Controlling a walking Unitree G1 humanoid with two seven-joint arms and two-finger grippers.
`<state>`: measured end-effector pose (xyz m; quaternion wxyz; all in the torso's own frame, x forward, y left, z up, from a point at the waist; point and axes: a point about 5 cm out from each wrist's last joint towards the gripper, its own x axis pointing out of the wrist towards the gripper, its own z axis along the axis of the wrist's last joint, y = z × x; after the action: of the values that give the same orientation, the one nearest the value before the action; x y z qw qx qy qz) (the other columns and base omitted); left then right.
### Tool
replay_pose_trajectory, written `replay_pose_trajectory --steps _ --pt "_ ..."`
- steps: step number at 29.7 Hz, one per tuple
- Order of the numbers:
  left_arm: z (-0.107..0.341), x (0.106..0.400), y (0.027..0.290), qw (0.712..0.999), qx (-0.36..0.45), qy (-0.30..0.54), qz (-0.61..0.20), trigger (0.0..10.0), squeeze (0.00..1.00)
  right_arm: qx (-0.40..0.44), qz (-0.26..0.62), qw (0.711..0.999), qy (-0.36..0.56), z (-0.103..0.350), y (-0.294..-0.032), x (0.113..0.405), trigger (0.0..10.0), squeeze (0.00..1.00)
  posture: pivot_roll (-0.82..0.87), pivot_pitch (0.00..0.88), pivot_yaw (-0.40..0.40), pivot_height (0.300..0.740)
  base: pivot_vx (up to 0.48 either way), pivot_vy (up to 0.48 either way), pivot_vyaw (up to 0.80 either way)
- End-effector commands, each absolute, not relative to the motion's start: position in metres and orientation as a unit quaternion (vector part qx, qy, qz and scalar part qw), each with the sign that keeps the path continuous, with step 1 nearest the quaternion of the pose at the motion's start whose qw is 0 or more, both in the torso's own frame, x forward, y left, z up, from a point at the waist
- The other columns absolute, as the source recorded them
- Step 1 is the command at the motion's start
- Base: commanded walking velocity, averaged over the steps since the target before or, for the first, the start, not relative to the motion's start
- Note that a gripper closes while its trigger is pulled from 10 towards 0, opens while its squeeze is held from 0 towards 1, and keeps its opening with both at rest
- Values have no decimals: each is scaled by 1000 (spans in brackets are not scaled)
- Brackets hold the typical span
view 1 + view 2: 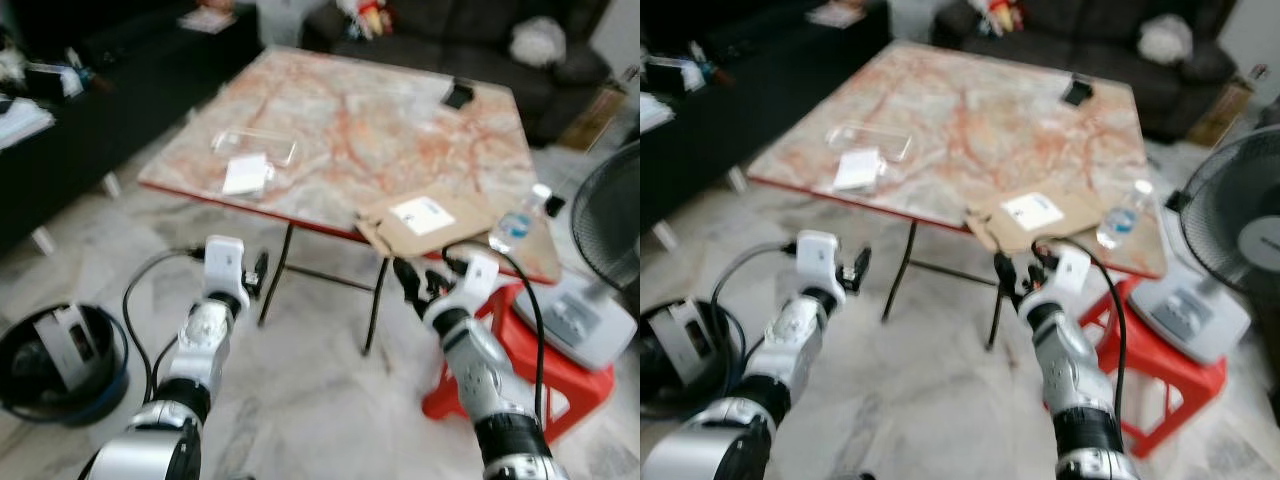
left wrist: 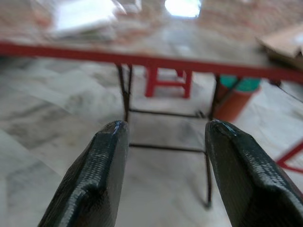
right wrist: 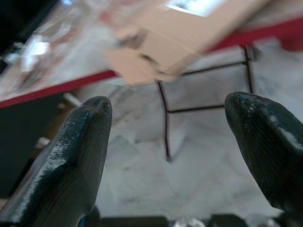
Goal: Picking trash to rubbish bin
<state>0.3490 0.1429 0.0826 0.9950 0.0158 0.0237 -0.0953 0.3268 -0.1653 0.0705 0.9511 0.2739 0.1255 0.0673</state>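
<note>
Marble-topped table (image 1: 380, 130) (dark sofa (image 1: 470, 40) behind)

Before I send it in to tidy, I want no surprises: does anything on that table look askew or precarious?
Yes. The flattened cardboard box lies skewed at the table's near edge, its torn flap hanging past the red rim. A plastic bottle stands upright beside it, near the corner.

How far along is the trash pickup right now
Early. The bin on the floor already holds some white trash. Both the left pincer and right pincer are open and empty. The flattened cardboard, plastic bottle and clear packaging remain on the table.
</note>
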Motion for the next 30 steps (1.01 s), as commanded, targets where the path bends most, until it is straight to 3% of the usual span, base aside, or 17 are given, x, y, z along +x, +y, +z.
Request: replay_pose_trajectory --steps 1,15,30 --pt "78 349 137 993 19 42 -109 10000 0 271 53 952 136 70 -169 330 10000 0 -19 47 -111 740 0 0 0" --pt "68 344 133 991 34 63 -109 10000 0 358 29 924 135 69 -162 343 10000 0 -10 49 -110 740 0 0 0" --pt "72 345 134 994 33 44 -96 10000 0 368 38 921 127 76 -151 353 10000 0 -4 52 -111 740 0 0 0"
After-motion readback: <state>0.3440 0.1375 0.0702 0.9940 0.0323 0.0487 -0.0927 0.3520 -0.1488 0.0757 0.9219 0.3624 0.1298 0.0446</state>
